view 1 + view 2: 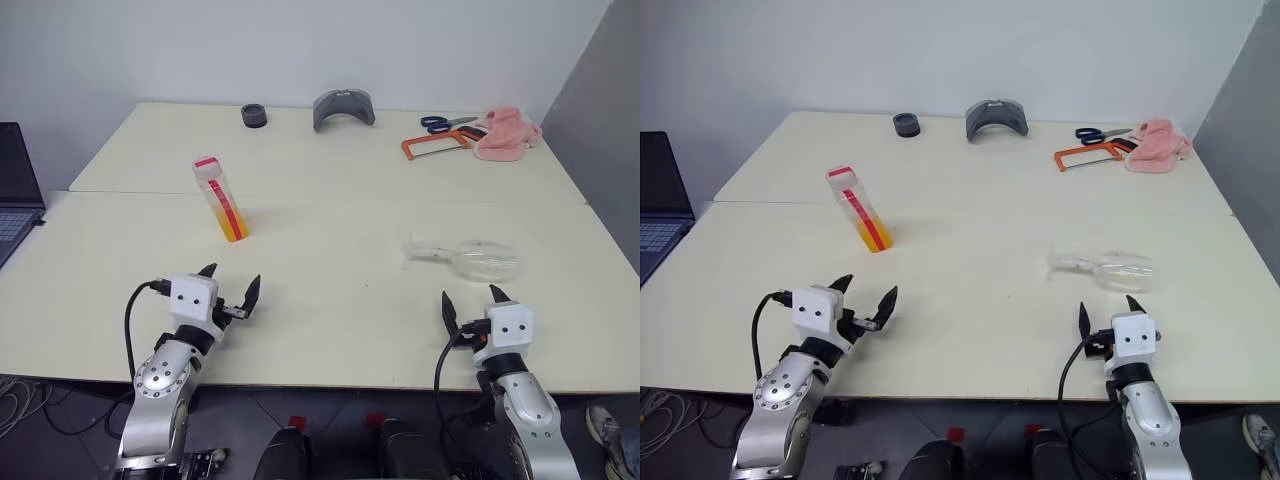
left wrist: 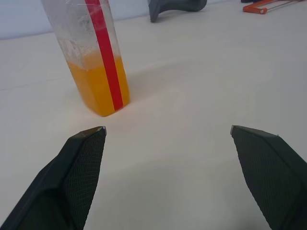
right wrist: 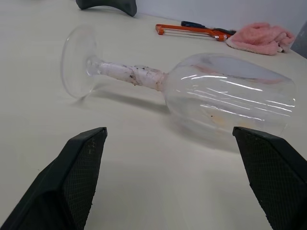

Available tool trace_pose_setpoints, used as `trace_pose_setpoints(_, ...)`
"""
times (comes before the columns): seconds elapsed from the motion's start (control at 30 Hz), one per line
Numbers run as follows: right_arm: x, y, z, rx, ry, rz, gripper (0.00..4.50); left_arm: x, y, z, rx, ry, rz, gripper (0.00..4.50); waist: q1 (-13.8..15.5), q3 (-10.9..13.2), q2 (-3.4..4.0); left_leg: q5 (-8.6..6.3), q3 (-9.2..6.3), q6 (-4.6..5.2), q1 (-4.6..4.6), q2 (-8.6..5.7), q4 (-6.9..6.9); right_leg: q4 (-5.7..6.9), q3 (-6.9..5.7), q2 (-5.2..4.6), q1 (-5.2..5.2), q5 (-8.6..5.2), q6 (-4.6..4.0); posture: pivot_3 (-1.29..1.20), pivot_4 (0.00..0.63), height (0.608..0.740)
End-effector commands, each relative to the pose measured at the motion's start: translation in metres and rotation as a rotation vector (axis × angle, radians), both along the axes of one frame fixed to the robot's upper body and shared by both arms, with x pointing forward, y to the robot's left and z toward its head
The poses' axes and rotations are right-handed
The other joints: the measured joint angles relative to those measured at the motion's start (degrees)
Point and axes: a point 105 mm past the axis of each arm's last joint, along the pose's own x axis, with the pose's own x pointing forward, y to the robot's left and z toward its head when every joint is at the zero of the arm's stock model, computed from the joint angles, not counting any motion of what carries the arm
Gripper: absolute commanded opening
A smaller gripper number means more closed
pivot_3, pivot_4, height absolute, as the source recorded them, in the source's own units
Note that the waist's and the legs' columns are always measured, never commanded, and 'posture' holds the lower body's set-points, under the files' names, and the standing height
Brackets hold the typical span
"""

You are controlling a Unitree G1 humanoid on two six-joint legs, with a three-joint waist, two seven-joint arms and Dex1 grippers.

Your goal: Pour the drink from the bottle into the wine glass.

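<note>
Bottle: small, clear plastic, stood upright on the surface toward the robot's left, cap on. A red vertical strip ran down its side; no writing on it could be read. The drink, translucent orange, filled roughly the lower half.

Wine glass: clear, stemmed, lay on its side on the surface toward the robot's right, foot pointing left, bowl pointing right. Well apart from the bottle.

Left end effector: fingers spread wide, empty, short of the bottle and not touching it.

Right end effector: fingers spread wide, empty, just short of the fallen glass.

Surface: pale cream, matte, made of two tops butted together with a seam running across behind the bottle. At the far edge lay a small dark ring, a grey curved piece, blue-handled scissors, an orange-framed hacksaw and a pink cloth.

Room: plain white wall behind; a grey panel at the right edge. A laptop sat at the far left, with cables hanging below the near edge.

View differences: the right wrist view showed a whitish coating wrapped around the glass stem and faint orange residue inside the bowl. The left wrist view showed a cloudy film on the bottle wall above the drink line.
</note>
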Motion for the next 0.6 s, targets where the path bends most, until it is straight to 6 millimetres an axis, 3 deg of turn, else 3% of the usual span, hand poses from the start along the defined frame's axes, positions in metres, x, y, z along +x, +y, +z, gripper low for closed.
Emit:
trace_pose_setpoints(0.03, 0.001, -0.001, 0.015, -0.014, -0.063, 0.015, 4.50, 0.003, 0.001, 0.015, 0.017, -0.059, 0.017, 4.46, 0.00, 0.00, 0.00, 0.00, 0.00, 0.00, 0.00, 0.00, 0.00, 0.00, 0.00, 0.00, 0.00, 0.00, 0.00, 0.00, 0.150, 0.740)
trace_pose_setpoints(0.17, 0.004, 0.005, 0.024, -0.029, -0.103, 0.068, 4.50, 0.007, -0.002, 0.018, -0.007, -0.064, 0.013, 4.46, 0.00, 0.00, 0.00, 0.00, 0.01, 0.00, 0.00, -0.01, 0.00, 0.00, 0.00, 0.00, 0.00, 0.00, 0.00, 0.00, 0.150, 0.740)
trace_pose_setpoints(0.3, 0.004, 0.025, 0.041, -0.056, -0.144, 0.238, 4.50, 0.012, -0.003, 0.021, -0.016, -0.064, 0.024, 4.46, -0.01, 0.00, 0.00, 0.00, 0.01, 0.00, 0.00, -0.03, 0.00, 0.00, -0.01, 0.00, 0.01, 0.00, 0.00, 0.00, 0.150, 0.740)
trace_pose_setpoints(0.47, 0.009, 0.052, 0.085, -0.050, -0.197, 0.497, 4.50, 0.015, -0.009, 0.042, -0.090, -0.134, 0.005, 4.46, -0.07, 0.01, 0.01, 0.00, 0.02, 0.00, 0.01, -0.05, 0.04, 0.00, -0.01, 0.02, 0.02, 0.01, 0.01, 0.00, 0.150, 0.740)
trace_pose_setpoints(0.6, 0.012, 0.067, 0.104, -0.011, -0.165, 0.639, 4.50, 0.025, -0.009, 0.049, -0.064, -0.148, 0.084, 4.46, 0.11, 0.00, -0.02, 0.00, -0.07, 0.00, 0.01, -0.05, 0.04, -0.10, -0.20, 0.03, 0.18, 0.01, 0.00, 0.00, 0.150, 0.740)
